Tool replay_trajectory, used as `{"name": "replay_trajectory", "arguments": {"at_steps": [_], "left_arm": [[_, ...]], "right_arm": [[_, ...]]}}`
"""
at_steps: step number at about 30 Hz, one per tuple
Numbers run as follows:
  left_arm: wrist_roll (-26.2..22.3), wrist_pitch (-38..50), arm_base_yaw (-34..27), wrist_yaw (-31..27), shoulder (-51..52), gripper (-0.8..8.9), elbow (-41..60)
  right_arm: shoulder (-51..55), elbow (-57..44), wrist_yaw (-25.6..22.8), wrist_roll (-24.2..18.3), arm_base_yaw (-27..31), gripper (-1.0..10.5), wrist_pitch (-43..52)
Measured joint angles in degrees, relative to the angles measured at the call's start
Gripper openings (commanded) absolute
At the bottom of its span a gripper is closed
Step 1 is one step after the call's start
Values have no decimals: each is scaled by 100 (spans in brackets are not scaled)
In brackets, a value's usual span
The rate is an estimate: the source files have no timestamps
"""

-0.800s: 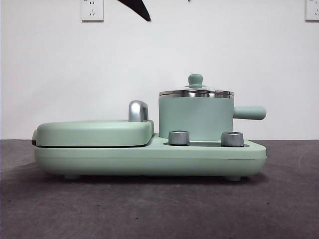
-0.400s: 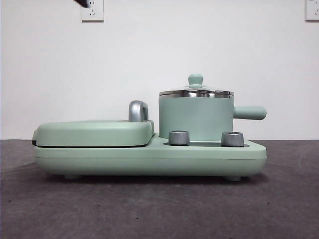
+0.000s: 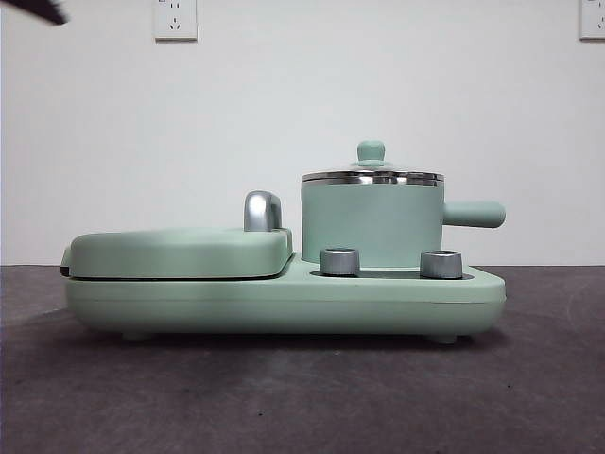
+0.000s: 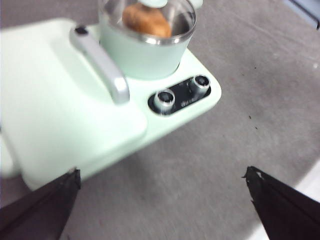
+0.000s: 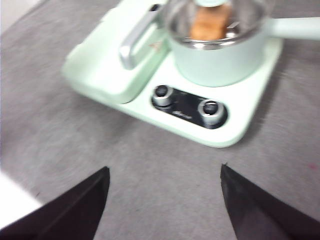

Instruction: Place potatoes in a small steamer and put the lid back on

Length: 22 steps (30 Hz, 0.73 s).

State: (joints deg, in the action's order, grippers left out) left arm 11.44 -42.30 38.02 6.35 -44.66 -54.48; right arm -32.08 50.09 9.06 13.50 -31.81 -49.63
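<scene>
The small steamer stands on the right side of the mint-green cooker base, its side handle pointing right. The glass lid with its green knob sits on the steamer. The orange-brown potato lies inside, seen through the lid in the left wrist view and in the right wrist view. My left gripper is open and empty, raised above the table away from the cooker. My right gripper is open and empty, also raised in front of the cooker.
The flat griddle cover with a chrome handle fills the cooker's left half. Two steel knobs sit at the front below the steamer. A black arm tip shows at the top left corner. Grey table lies in front.
The black arm tip at the top of the front view has moved left, from near the middle to the top left corner. The steamer, lid and cooker have not moved.
</scene>
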Motion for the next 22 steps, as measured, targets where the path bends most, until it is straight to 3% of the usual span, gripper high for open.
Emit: {"name": "replay_trajectory", "arguments": {"at_steps": [3, 5, 6, 7, 8, 22], "left_arm": [[282, -105, 0, 0, 352, 429, 319], [372, -125, 0, 0, 442, 198, 365], [391, -129, 0, 0, 461, 47, 365], [431, -133, 0, 0, 463, 20, 365], [450, -153, 0, 0, 463, 13, 365], [490, -232, 0, 0, 457, 20, 367]], "right_arm": [[0, -63, 195, -136, 0, 348, 140], [0, -162, 310, -229, 0, 314, 234], [0, -212, 328, -269, 0, 225, 280], [0, -269, 367, -284, 0, 50, 326], [-20, -308, 413, -310, 0, 5, 352], [-160, -343, 437, -431, 0, 20, 372]]}}
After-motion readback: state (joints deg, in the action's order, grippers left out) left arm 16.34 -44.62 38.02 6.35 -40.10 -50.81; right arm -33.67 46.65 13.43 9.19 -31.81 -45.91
